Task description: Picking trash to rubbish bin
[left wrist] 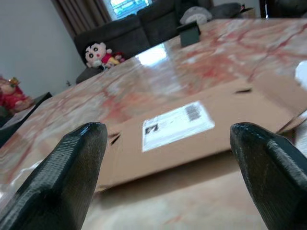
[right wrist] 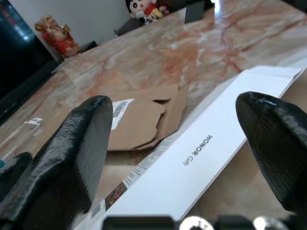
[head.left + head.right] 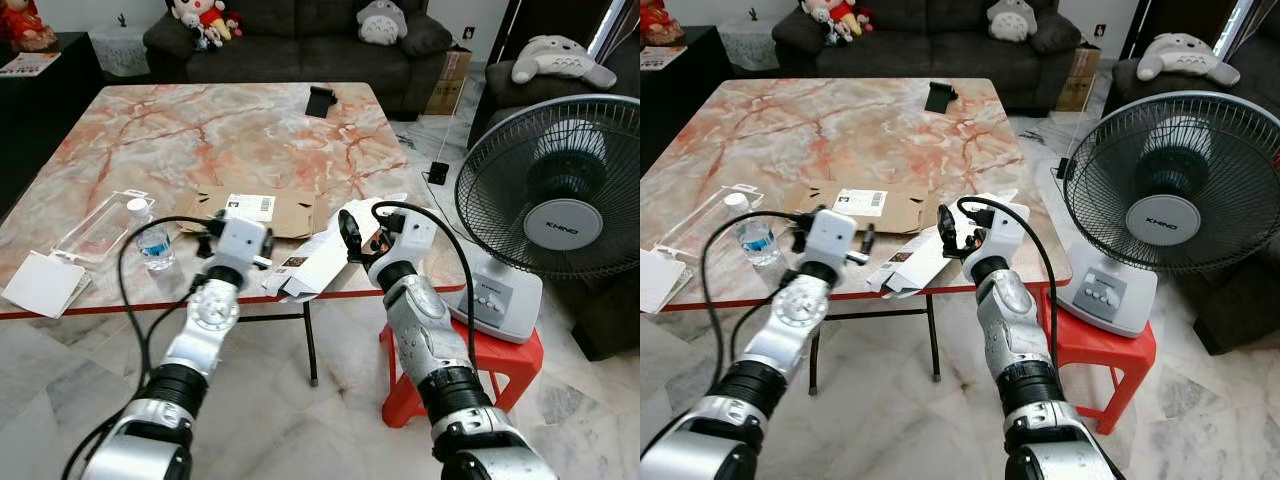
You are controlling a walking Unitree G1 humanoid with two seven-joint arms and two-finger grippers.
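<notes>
both jaws agape over white box [image 3: 325, 258], cardboard [image 3: 262, 212]

Fan [image 3: 560, 215] on red stool [image 3: 500, 360] at 3 o'clock off the counter [image 3: 150, 140]. Dark sofa [image 3: 300, 40] at 12 with plush toys [image 3: 205, 20]. Black phone [image 3: 320, 100] on counter's far side.

A home living room — dark sofa [image 3: 300, 40] with plush toys [image 3: 205, 20]; marble table [image 3: 180, 140].
</notes>
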